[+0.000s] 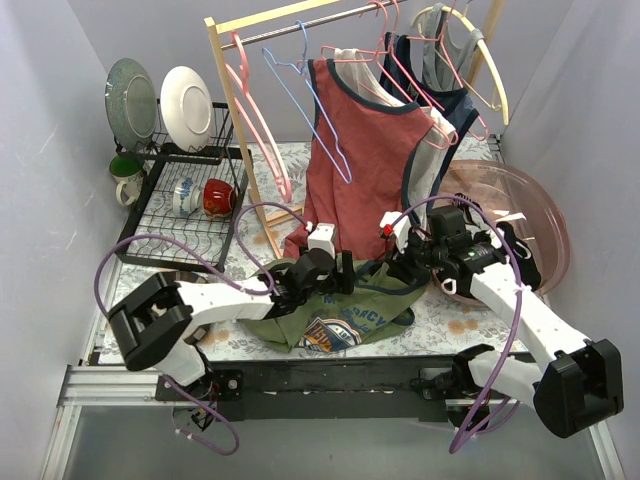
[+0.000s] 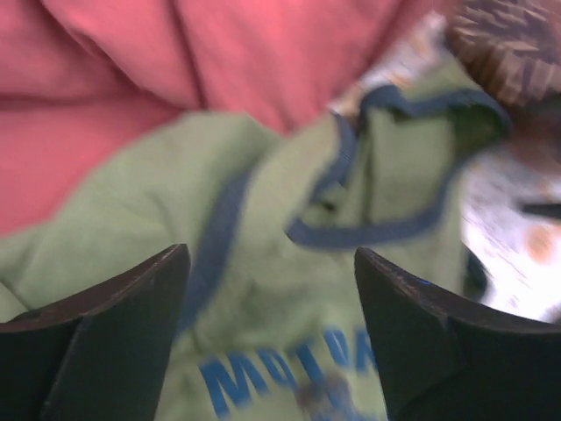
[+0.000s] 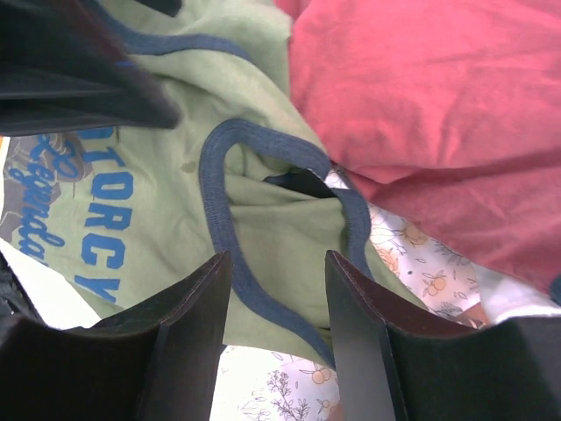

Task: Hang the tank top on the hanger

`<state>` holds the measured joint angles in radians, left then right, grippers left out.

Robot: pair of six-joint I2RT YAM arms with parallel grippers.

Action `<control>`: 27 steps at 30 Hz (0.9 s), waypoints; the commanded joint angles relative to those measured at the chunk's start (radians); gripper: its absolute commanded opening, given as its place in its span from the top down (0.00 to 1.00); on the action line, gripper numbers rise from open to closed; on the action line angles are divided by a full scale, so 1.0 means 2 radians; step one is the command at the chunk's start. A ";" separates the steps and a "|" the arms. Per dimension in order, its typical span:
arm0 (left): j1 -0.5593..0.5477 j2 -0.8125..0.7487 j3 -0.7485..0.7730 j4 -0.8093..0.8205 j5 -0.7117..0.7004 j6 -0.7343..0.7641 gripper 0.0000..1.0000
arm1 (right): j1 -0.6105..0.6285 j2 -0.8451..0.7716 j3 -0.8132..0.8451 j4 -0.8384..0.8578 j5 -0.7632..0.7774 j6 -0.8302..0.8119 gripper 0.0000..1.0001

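The tank top [image 1: 340, 318] lies crumpled at lower centre of the top view. Its long axis runs left to right, with the print facing up near the bottom edge and the navy-trimmed straps toward the right. My left gripper [image 2: 272, 254] hangs over it, jaws wide and holding nothing. My right gripper [image 3: 276, 263] is half open, with a trimmed loop in the gap that it does not pinch. The hanger [image 1: 305, 110] hangs on the rail [image 1: 280, 33] at upper centre.

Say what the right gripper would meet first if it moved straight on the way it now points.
Most likely the tank top: its navy-trimmed strap loop lies right between the open fingers of the right gripper. Depth is unclear, though it looks close.
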<state>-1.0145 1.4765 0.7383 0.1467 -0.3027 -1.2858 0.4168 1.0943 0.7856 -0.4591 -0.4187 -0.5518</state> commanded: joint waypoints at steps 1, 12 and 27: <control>-0.002 0.036 0.042 -0.001 -0.102 0.028 0.29 | -0.011 -0.016 -0.012 0.018 -0.012 0.016 0.45; -0.002 0.020 0.034 -0.006 -0.054 0.026 1.00 | -0.028 -0.036 -0.019 0.009 -0.014 0.013 0.45; 0.009 -0.331 -0.111 -0.187 -0.021 -0.098 1.00 | -0.031 -0.006 -0.022 0.004 0.027 -0.007 0.41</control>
<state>-1.0031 0.9470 0.5941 -0.0483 -0.3874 -1.3651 0.3592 1.0496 0.7383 -0.4530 -0.3679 -0.5522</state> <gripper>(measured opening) 0.029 0.581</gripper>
